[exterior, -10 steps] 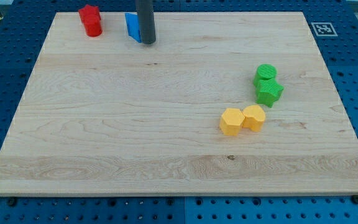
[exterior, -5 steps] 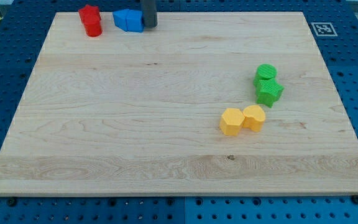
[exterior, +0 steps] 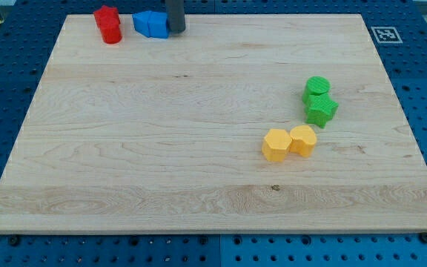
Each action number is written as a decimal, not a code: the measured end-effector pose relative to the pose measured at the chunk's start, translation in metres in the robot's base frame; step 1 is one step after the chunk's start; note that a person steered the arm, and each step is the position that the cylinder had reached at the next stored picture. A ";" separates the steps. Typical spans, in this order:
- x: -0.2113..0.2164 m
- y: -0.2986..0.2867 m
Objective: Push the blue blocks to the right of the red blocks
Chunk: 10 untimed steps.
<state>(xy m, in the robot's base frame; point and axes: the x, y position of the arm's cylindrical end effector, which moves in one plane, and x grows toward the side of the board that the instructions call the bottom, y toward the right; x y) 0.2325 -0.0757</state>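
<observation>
The red blocks point(exterior: 108, 23) sit at the board's top left corner area, stacked close together so their shapes are hard to tell apart. The blue blocks point(exterior: 150, 24) lie just to the right of the red ones, with a small gap between them, near the board's top edge. My tip point(exterior: 176, 30) is at the right side of the blue blocks, touching or almost touching them. The rod comes down from the view's top.
A green cylinder point(exterior: 316, 86) and a green star-like block point(exterior: 321, 110) sit together at the right. Two yellow blocks point(exterior: 276, 144) point(exterior: 303, 139) touch each other just below them. A marker tag point(exterior: 385, 34) is at the board's top right corner.
My tip has moved up toward the board's top edge and the blue blocks have slid left, closer to the red blocks. The other blocks have not moved.
</observation>
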 end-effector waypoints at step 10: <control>0.173 -0.060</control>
